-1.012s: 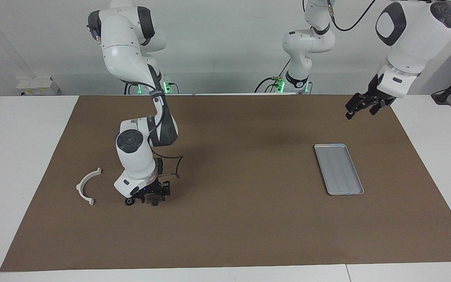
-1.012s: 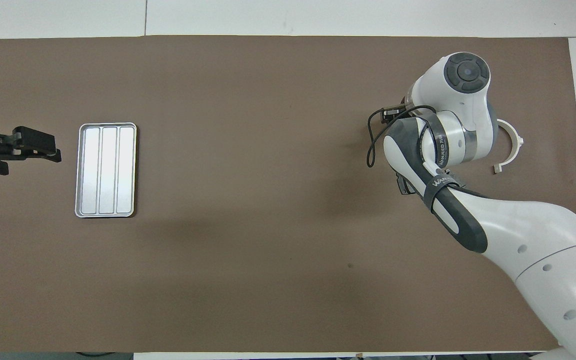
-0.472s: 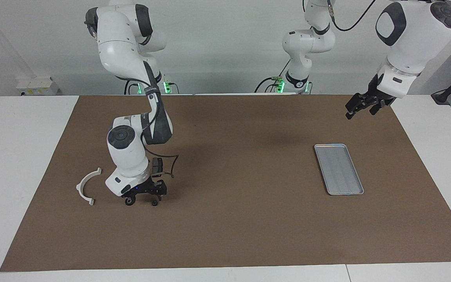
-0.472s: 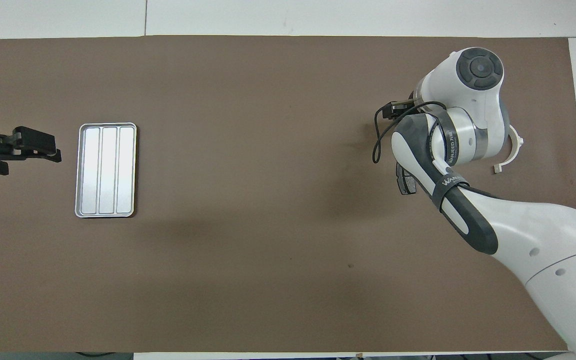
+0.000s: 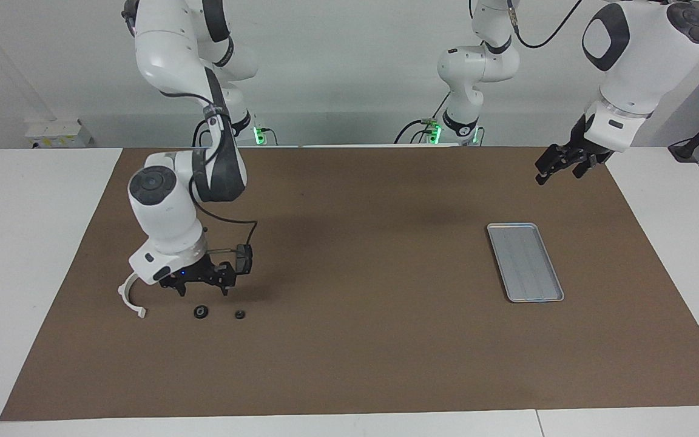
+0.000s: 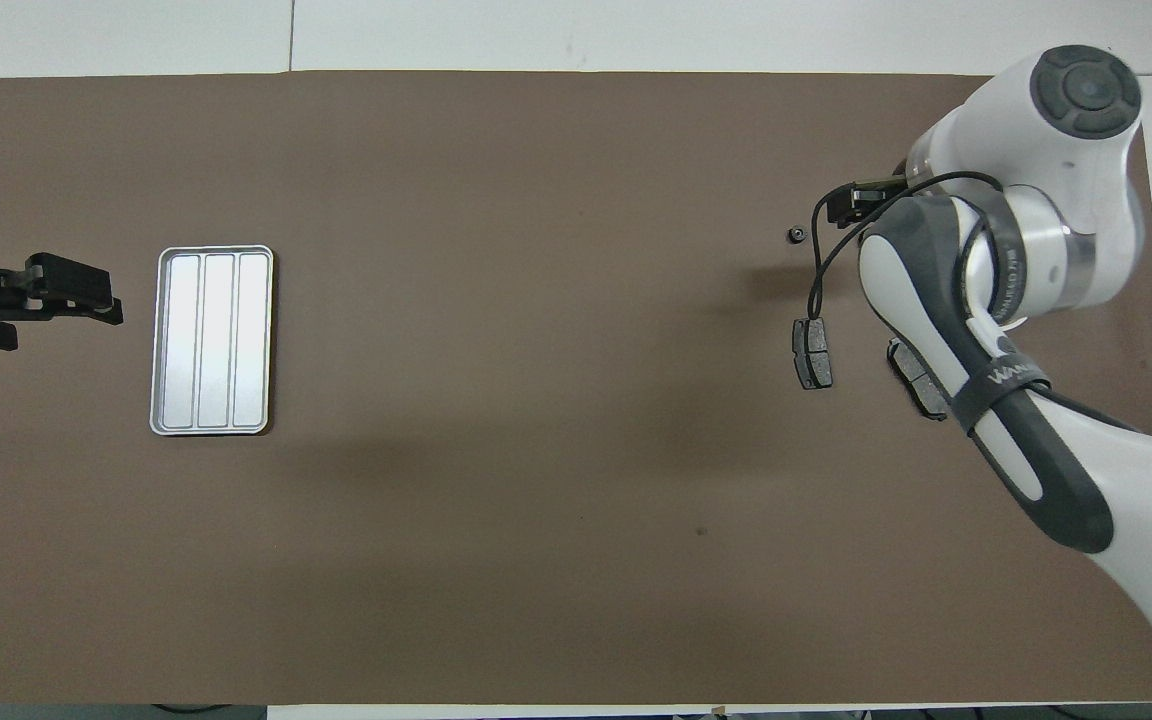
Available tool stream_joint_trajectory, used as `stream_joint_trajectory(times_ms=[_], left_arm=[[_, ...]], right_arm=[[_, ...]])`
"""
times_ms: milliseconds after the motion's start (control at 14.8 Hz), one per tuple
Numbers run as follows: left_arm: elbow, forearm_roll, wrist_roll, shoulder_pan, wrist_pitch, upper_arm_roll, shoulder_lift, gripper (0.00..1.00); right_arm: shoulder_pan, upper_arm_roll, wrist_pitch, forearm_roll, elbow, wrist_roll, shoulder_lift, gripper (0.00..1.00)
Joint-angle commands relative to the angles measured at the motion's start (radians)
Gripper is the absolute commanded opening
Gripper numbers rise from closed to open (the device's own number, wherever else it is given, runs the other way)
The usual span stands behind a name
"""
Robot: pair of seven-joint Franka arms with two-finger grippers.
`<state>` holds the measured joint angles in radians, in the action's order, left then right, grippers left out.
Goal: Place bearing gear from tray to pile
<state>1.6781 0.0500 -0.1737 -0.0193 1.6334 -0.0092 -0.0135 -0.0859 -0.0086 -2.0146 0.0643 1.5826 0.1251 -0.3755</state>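
Bearing gear pieces, two small dark round parts, lie loose on the brown mat [image 5: 361,364] of the worktop [image 5: 34,255], just below the right hand [image 5: 202,290]. One bearing gear [image 5: 201,312] sits under the hand's finger on the side of the right arm's end of the worktop. The second bearing gear [image 5: 239,314] sits just outside the hand's other finger. In the overhead view only the second one shows, and the arm covers the first.

The right hand hangs a little above the mat with its fingers [image 5: 181,291] spread wide and nothing between them. It touches neither gear.

The white half-ring bracket [image 5: 128,298] lies just beside this hand, toward the right arm's end of the worktop, partly hidden by the wrist. Two dark grey brake pads lie on the mat nearer to the robots than the gears. One brake pad [image 6: 812,353] is in plain sight in the overhead view. The other brake pad [image 6: 914,378] is half covered by the forearm.

The silver tray [image 5: 525,262] lies well apart from all of this, toward the left arm's end of the worktop. The left hand [image 5: 559,165] waits in the air over the mat's edge beside the tray. It is spread wide.
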Motion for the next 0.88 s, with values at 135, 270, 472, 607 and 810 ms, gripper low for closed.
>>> stream_joint_trajectory(times_ms=[135, 270, 472, 607, 810], left_arm=[[0.005, -0.002, 0.005, 0.004, -0.014, -0.003, -0.008, 1.0], [0.005, -0.002, 0.005, 0.004, -0.014, -0.003, -0.008, 1.0], [0.005, -0.002, 0.005, 0.004, -0.014, -0.003, -0.006, 1.0], [0.005, -0.002, 0.005, 0.004, -0.014, -0.003, -0.008, 1.0], [0.005, -0.002, 0.005, 0.002, -0.014, -0.003, -0.006, 1.0]], right_arm=[[0.051, 0.013, 0.239, -0.075, 0.033, -0.092, 0.263, 1.0], [0.054, 0.015, 0.319, -0.075, 0.031, -0.122, 0.334, 1.0], [0.046, 0.013, 0.446, -0.084, 0.028, -0.124, 0.424, 1.0], [0.038, 0.012, 0.513, -0.089, 0.028, -0.124, 0.46, 1.0], [0.034, 0.01, 0.522, -0.087, 0.039, -0.127, 0.463, 1.0]])
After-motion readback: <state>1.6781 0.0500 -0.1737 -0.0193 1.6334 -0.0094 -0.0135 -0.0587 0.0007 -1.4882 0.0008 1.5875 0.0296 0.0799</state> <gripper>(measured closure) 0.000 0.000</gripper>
